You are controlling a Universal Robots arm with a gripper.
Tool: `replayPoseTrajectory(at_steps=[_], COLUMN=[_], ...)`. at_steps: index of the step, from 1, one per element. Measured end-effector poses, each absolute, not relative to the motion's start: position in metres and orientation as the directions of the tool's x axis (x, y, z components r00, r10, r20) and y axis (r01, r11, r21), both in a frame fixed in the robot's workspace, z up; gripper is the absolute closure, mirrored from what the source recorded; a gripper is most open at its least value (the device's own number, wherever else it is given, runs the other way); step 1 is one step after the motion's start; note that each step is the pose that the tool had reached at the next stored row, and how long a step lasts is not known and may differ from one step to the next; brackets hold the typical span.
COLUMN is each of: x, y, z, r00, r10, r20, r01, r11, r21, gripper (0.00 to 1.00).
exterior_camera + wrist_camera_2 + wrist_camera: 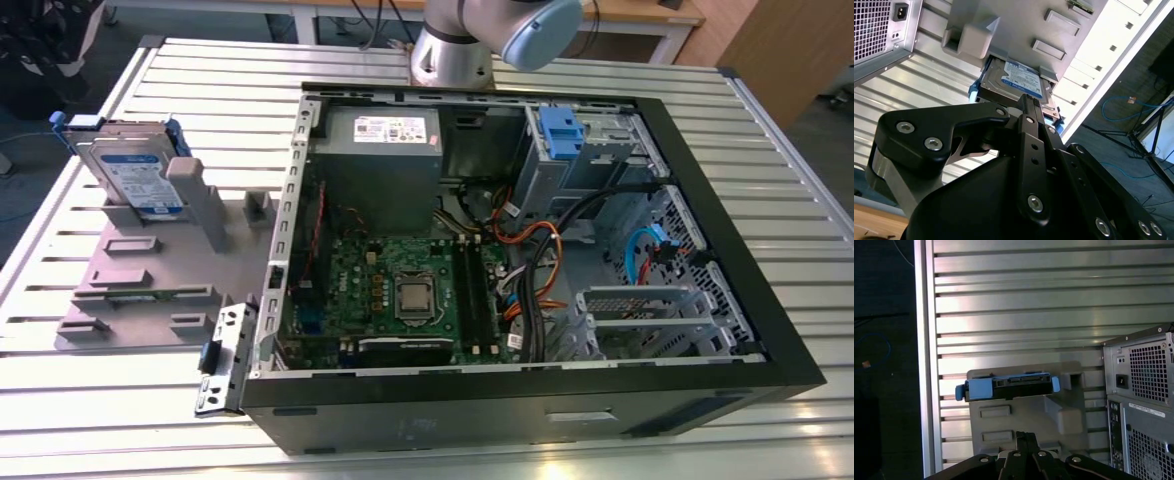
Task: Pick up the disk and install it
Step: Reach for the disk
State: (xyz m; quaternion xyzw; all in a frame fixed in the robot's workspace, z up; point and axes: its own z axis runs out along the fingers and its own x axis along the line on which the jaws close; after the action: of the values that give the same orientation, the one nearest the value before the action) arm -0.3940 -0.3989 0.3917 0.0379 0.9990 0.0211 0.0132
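Observation:
The disk (134, 172) stands on edge in a grey holder (134, 290) on the slatted table, at the exterior view's left of the open computer case (534, 385). It is silver with a white-and-blue label and a blue carrier bracket. In both wrist views my gripper (1026, 100) (1024, 436) hangs well clear of the disk (1019, 80) (1009, 386), with its black fingers pressed together and nothing between them. The grey holder (1026, 415) lies between the gripper and the disk in the first wrist view.
The arm's base and elbow (494, 40) rise behind the case. Inside the case sit a grey power supply (380, 150), a motherboard (400, 290) and a metal drive bay with a blue latch (561, 130). The case's rear panel (1144, 390) stands beside the holder.

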Motion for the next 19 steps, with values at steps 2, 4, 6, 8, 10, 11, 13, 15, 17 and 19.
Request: replayPoseTrajectory(at_steps=[2, 4, 6, 8, 10, 11, 13, 15, 17, 19], x=[-0.3944, -0.3949, -0.3954, -0.3959, -0.3963, -0.3965, -0.3970, -0.3974, -0.3979, -0.3984], y=[-0.3989, -0.3989, -0.3989, -0.3989, -0.3989, -0.3989, -0.3989, -0.3989, -0.3989, -0.3989], z=[0.3917, 0.3916, 0.3917, 0.3916, 0.3916, 0.3917, 0.3916, 0.3917, 0.3916, 0.3916], r00=[-0.997, -0.997, -0.997, -0.997, -0.997, -0.997, -0.997, -0.997, -0.997, -0.997], r10=[0.076, 0.076, 0.076, 0.076, 0.076, 0.076, 0.076, 0.076, 0.076, 0.076], r20=[-0.025, -0.025, -0.025, -0.025, -0.025, -0.025, -0.025, -0.025, -0.025, -0.025], r01=[0.075, 0.075, 0.075, 0.075, 0.075, 0.075, 0.075, 0.075, 0.075, 0.075], r11=[0.996, 0.996, 0.996, 0.996, 0.996, 0.996, 0.996, 0.996, 0.996, 0.996], r21=[0.043, 0.043, 0.043, 0.043, 0.043, 0.043, 0.043, 0.043, 0.043, 0.043], gripper=[0.89, 0.89, 0.89, 0.89, 0.89, 0.89, 0.89, 0.89, 0.89, 0.89])
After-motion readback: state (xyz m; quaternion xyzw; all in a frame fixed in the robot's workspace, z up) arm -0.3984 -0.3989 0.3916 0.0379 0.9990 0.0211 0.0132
